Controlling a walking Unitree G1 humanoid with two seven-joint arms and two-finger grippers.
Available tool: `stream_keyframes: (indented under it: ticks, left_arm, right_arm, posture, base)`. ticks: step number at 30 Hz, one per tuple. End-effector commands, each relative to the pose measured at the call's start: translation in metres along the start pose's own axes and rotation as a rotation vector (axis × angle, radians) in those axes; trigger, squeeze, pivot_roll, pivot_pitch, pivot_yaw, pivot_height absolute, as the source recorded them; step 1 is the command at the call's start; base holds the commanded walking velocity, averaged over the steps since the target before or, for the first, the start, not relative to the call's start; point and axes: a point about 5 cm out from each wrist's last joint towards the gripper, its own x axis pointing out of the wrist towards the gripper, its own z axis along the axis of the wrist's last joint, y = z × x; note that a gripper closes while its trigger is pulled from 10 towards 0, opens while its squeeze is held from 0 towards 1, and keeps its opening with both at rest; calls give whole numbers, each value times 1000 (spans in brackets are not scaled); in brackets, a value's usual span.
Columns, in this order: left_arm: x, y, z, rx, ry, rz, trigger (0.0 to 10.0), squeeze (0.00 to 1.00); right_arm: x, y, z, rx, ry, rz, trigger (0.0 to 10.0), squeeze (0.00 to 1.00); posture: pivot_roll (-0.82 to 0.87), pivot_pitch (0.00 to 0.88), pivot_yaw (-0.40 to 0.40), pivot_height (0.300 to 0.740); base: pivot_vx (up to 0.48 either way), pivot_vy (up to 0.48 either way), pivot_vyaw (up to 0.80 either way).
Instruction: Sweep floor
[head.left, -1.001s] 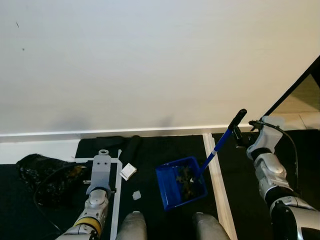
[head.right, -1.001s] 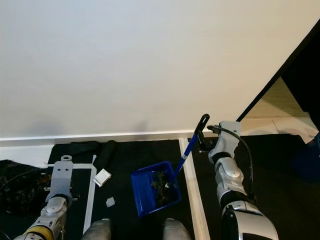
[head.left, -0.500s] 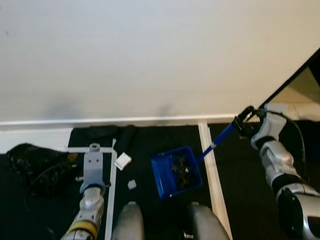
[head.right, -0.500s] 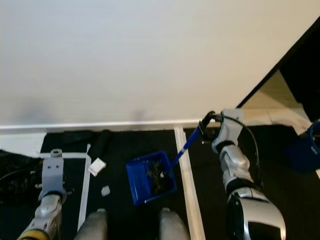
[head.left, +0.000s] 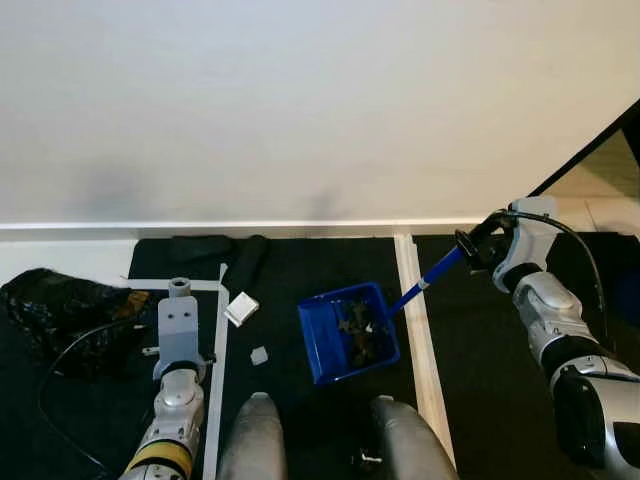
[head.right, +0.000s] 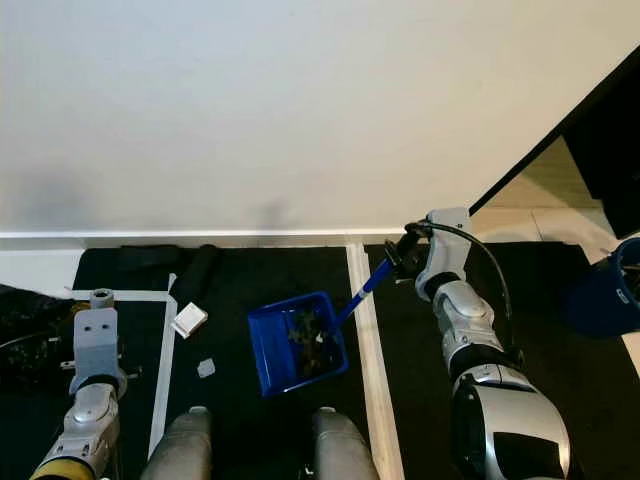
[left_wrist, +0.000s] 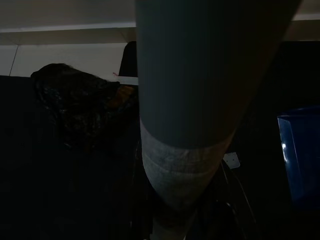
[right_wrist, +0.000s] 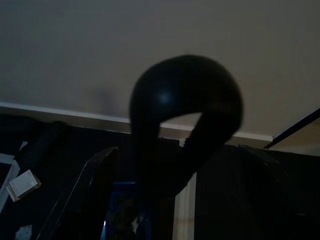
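The right gripper (head.left: 478, 247) is open around the black grip at the top of the blue dustpan handle (head.left: 428, 280), at the robot's front right, just above the white floor strip (head.left: 415, 330). The handle slants down and to the left from the gripper to the blue dustpan (head.left: 345, 331), which rests on the black floor mat (head.left: 300, 270) directly ahead of the robot's 2 feet (head.left: 252, 440). Dark debris (head.left: 358, 326) lies inside the dustpan tray. In the right wrist view the rounded black handle end (right_wrist: 185, 105) sits between the 2 fingers (right_wrist: 95, 175), with the dustpan visible below it.

The left arm (head.left: 170, 420) reaches forward on the left, ending in a grey block-shaped piece (head.left: 178, 322) above a white taped outline (head.left: 215, 350); whether the left gripper (left_wrist: 185, 200) is grasping or released cannot be told. A grey tube (left_wrist: 200, 75) runs down the middle of the dark left wrist view.

A small white box (head.left: 240, 309) and a white scrap (head.left: 259, 355) lie on the mat left of the dustpan. A crumpled black bag (head.left: 60, 310) lies at the far left. A blue bin (head.right: 610, 290) stands at the far right, near the pale wall (head.left: 300, 100).
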Motion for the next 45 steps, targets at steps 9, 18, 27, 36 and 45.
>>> stream_keyframes:
  ticks: [9, 18, 27, 36, 45]
  left_arm:
    - [-6, 1, -15, -13, 77, 25, 10000, 0]
    - [-4, 0, -12, -15, 71, 24, 10000, 0]
    - [-3, 1, -12, -8, 73, 24, 10000, 0]
    - [-1, 4, -9, 4, 62, 26, 10000, 0]
    - [1, 4, -8, 9, 59, 24, 10000, 0]
  right_arm:
    - [-6, 4, -10, -54, 12, 38, 10000, 0]
    - [-5, 3, -10, -27, 8, 26, 8941, 0]
    - [-7, -1, -12, 24, 14, -10, 1216, 0]
    - [-9, -3, -16, 54, 19, -34, 0, 0]
    - [-10, -2, -20, 61, 28, -46, 0, 0]
  posture:
    - [139, 188, -134, 740]
    - [141, 182, -137, 740]
    - [148, 181, -135, 740]
    - [154, 174, -132, 740]
    - [158, 168, -128, 740]
  base:
    - [0, 0, 0]
    - [0, 0, 0]
    - [0, 0, 0]
    - [0, 0, 0]
    - [0, 0, 0]
